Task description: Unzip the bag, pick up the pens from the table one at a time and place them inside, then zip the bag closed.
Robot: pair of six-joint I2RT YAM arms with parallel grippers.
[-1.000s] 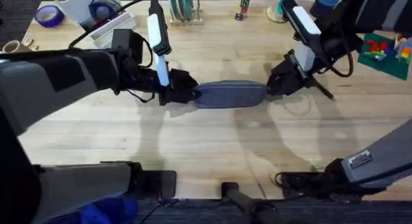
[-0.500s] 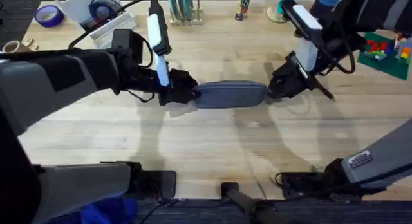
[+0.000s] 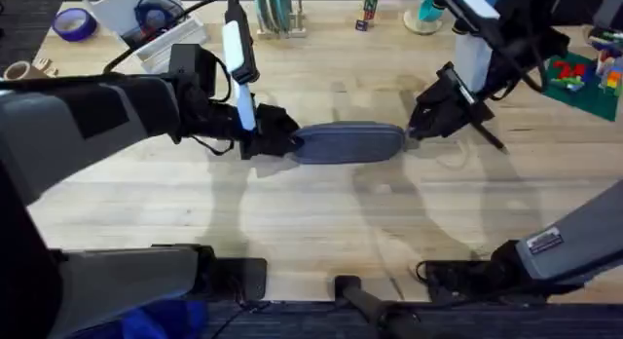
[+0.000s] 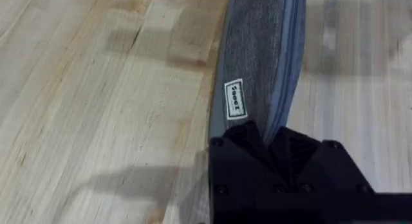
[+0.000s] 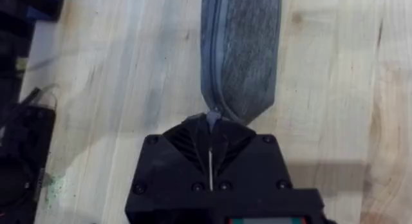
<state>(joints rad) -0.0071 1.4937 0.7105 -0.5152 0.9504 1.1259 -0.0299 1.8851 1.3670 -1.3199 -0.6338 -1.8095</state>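
I had the left jaws (image 3: 284, 140) clamped on one end of the bag (image 3: 348, 142), mid-worktop (image 3: 321, 222), and the right jaws (image 3: 417, 134) pinching the zipper tab. Unzipping seemed underway; next, I judged, a steady pull along the zipper.

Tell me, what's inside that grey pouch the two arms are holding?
Nothing can be seen inside. The bag lies on the table zipped shut, the left gripper clamping one end and the right gripper pinched at the other, so its fabric covers any contents.
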